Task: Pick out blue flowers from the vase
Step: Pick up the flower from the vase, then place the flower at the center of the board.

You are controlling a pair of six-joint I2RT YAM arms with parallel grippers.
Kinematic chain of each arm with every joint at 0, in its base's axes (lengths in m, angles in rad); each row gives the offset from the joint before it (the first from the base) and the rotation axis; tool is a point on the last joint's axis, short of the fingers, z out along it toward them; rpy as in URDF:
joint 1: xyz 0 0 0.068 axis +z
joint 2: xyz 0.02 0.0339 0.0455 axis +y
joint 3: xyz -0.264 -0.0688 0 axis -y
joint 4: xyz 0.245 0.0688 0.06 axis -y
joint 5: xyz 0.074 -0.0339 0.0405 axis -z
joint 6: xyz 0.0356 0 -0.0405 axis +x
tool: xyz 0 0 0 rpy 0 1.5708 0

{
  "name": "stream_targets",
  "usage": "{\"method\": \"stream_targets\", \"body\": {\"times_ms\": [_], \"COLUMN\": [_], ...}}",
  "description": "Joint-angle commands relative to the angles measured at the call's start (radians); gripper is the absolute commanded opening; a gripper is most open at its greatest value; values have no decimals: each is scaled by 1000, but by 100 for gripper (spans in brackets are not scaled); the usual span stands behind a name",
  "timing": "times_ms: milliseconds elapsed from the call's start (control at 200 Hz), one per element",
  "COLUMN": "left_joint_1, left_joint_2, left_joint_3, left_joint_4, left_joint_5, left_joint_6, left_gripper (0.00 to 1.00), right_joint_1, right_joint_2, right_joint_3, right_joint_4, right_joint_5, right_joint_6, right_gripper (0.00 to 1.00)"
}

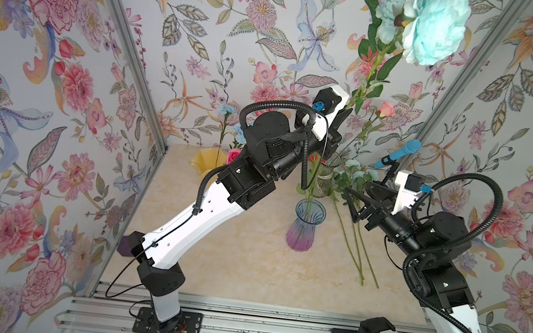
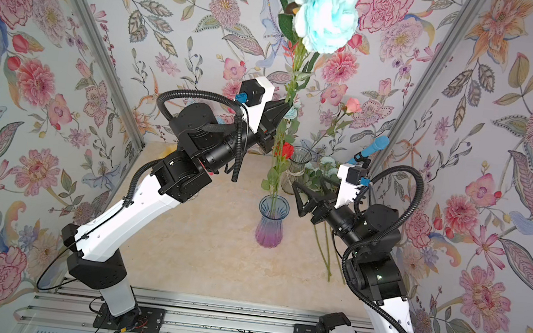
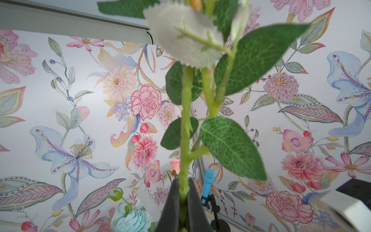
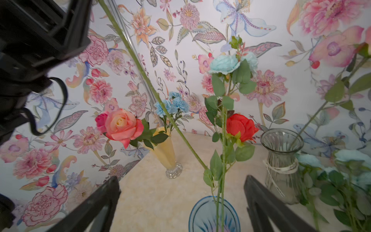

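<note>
My left gripper (image 1: 345, 106) (image 2: 284, 106) (image 3: 183, 192) is shut on the green stem (image 3: 184, 120) of a big aqua blue flower (image 1: 434, 26) (image 2: 327, 13), held high above the blue-and-purple vase (image 1: 307, 226) (image 2: 271, 222) (image 4: 200, 209). That long stem (image 4: 152, 92) slants down to just above the vase mouth. An aqua rose spray (image 4: 224, 64) and a red rose (image 4: 241, 126) still stand in the vase. My right gripper (image 1: 356, 201) (image 2: 302, 195) (image 4: 181, 185) is open beside the vase, holding nothing.
A yellow vase (image 1: 206, 162) (image 4: 164, 152) at the back holds pink-orange roses and sky-blue carnations (image 4: 171, 105). A clear glass vase (image 1: 327, 177) (image 4: 281, 160) holds a pink rose (image 1: 386, 109). Aqua flowers (image 1: 356, 174) (image 4: 341, 170) lie on the table's right. A blue microphone (image 1: 399, 153) stands behind them.
</note>
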Motion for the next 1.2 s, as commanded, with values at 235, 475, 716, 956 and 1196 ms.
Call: {"method": "stream_targets", "body": {"times_ms": [235, 475, 716, 956, 1196], "left_joint_1": [42, 62, 136, 232, 309], "left_joint_2": [-72, -100, -128, -180, -189], "left_joint_3": [9, -39, -150, -401, -621], "left_joint_4": [-158, -159, -172, -136, -63], "left_joint_5": [-58, -57, 3, 82, 94], "left_joint_6": [-52, -99, -219, -342, -445], "left_gripper": [0, 0, 0, 0, 0], "right_joint_1": [-36, -42, -68, -92, -103], "right_joint_2": [48, 65, 144, 207, 227], "right_joint_3": [-290, -456, -500, -490, -480], "right_joint_4": [263, 433, 512, 520, 523], "right_joint_5": [166, 274, 309, 282, 256], "right_joint_6": [-29, -35, -24, -4, -3], "right_gripper": [98, 98, 99, 100, 100]}}
